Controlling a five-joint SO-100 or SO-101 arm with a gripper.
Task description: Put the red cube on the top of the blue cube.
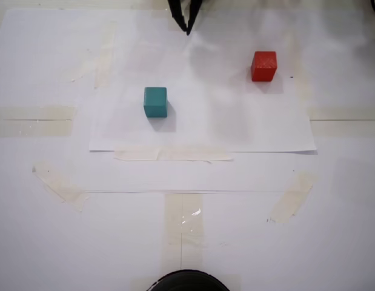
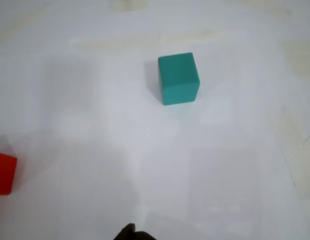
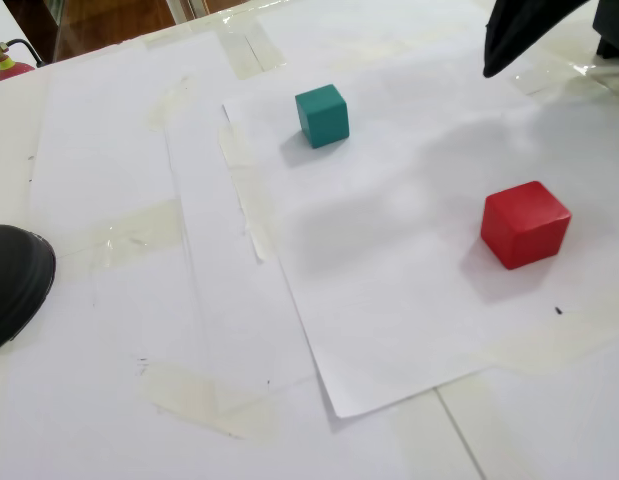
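Note:
The red cube point(image 1: 263, 65) sits on the white paper at the right in a fixed view, and at the right point(image 3: 524, 222) in the other fixed view. The wrist view catches only its edge at the far left point(image 2: 3, 172). The blue cube point(image 1: 155, 101) is teal and stands apart to the left point(image 3: 322, 114), upper centre in the wrist view point(image 2: 178, 78). My gripper point(image 1: 187, 30) hangs at the top edge, behind both cubes, its black fingers closed to a point with nothing held point(image 3: 489, 68). Just its tip point(image 2: 130, 232) shows at the bottom of the wrist view.
White paper sheets point(image 1: 199, 130) are taped to the table with beige tape strips point(image 1: 174, 155). A black rounded object point(image 1: 187, 282) sits at the near table edge, at the left point(image 3: 14, 280) in the other fixed view.

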